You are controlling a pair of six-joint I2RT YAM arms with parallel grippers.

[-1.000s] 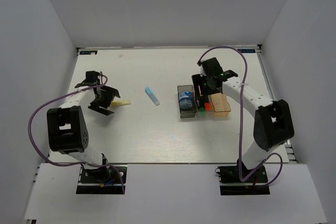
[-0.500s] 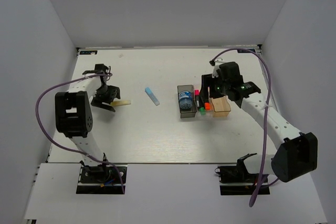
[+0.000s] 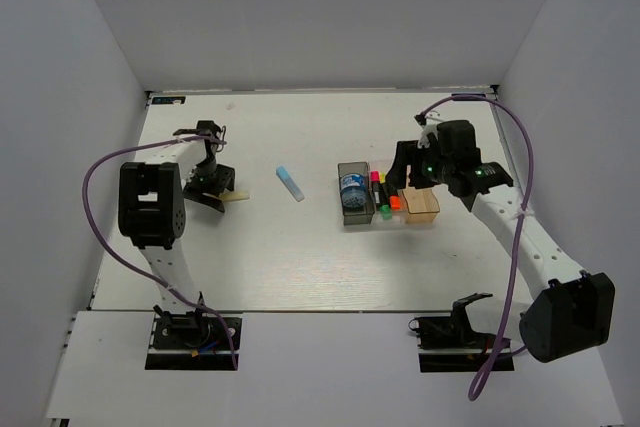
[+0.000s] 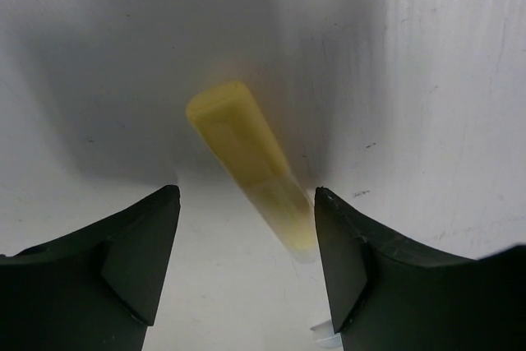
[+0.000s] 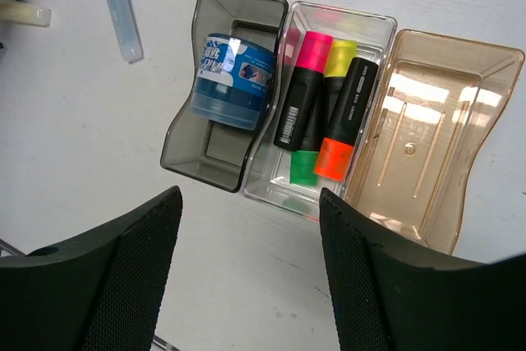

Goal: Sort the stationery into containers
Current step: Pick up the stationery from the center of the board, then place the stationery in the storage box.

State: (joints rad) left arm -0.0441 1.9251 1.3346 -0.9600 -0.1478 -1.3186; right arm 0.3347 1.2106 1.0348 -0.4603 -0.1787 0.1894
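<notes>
My left hand (image 4: 245, 207) is hanging released over the pale-yellow stick (image 4: 246, 150), one finger on each side of it and neither one touching. The stick is lying flat on the bench (image 3: 280, 257), slanted across the gap, with only its near end between my fingertips. That end is blurred in the wrist view, so I cannot tell how much of it I am covering. If I clench here, I am risking a pinch on the very tip. The slant could make the stick swivel or squirt out, and since it is looking rounded, it may roll away. Going too low, I would be scraping my fingertips on the bench.

Further out, the light-blue stick (image 3: 290, 183) is lying alone on the bench, between the yellow one and the bins.

My right hand (image 5: 246, 203) is also released and holding nothing, hovering above the three bins. The dark grey bin (image 5: 177, 141) is holding the stubby blue-and-white tub (image 5: 234, 80). The clear bin (image 5: 349, 16) is holding the highlighters (image 5: 308, 80). The tan bin (image 5: 427, 154) is holding nothing. I am judging that the sticks belong there, so carrying one across could bring both arms together over the row. Those bins are looking light, and a nudge would be shoving them askew.
</notes>
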